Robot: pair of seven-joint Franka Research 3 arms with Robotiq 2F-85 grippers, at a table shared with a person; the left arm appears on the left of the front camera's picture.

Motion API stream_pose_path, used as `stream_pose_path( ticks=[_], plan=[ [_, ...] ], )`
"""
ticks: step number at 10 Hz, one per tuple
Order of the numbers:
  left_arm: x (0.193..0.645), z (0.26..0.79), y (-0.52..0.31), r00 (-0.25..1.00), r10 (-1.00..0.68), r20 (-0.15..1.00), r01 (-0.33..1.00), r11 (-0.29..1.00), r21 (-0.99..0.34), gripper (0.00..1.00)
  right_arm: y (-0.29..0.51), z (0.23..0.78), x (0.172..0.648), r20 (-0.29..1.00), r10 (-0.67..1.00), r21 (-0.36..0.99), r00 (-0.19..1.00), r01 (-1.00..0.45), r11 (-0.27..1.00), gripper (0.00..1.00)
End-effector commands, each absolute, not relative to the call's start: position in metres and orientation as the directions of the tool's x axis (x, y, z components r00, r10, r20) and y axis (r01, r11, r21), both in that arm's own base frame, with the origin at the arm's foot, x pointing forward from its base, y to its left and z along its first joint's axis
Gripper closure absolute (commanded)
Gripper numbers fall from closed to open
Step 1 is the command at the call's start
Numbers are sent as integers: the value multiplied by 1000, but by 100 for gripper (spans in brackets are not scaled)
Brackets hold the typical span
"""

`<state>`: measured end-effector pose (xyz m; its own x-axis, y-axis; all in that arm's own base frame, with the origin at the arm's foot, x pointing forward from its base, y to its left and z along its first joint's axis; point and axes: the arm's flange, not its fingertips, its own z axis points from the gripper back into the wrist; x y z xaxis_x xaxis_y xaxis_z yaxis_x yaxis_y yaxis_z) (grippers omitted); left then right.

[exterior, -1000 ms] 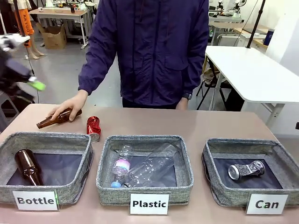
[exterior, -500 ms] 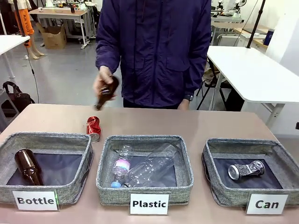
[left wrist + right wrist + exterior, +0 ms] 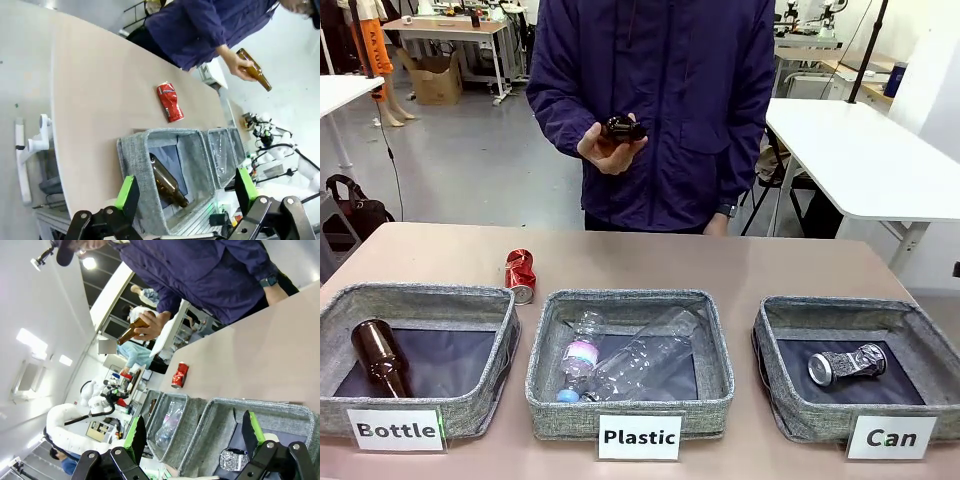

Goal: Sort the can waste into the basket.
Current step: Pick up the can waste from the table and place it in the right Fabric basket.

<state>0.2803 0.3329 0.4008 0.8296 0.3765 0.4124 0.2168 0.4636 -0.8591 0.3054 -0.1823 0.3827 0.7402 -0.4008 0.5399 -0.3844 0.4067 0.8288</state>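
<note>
Red can [image 3: 520,275] lies on the table [image 3: 770,260] exactly where you saw it half a second ago, just behind the Bottle basket's [image 3: 420,296] far corner. The silver can [image 3: 847,364] rests unmoved inside the Can basket [image 3: 772,395]. The person's hand [image 3: 610,148] is what differs: it now holds the brown bottle [image 3: 622,128] at chest height, higher than before. Your left gripper [image 3: 186,187] and right gripper [image 3: 195,430] both gape wide, holding nothing.

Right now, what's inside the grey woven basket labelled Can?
One crushed silver drink can with dark print, lying sideways on the dark bottom. The grey woven basket has a near wall hiding the floor's front strip. The crushed red can lies outside.
</note>
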Motion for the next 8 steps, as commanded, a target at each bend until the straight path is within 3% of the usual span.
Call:
stream_pose_path(
  ticks=[1, 8],
  plan=[
    [282, 390, 354, 809, 406, 424, 252, 412, -876, 0, -182, 389, 306, 530, -416, 837, 739, -379, 394, 0],
    [279, 380, 359, 807, 419, 416, 249, 398, -883, 0, -182, 389, 306, 530, -416, 837, 739, -379, 394, 0]
  ],
)
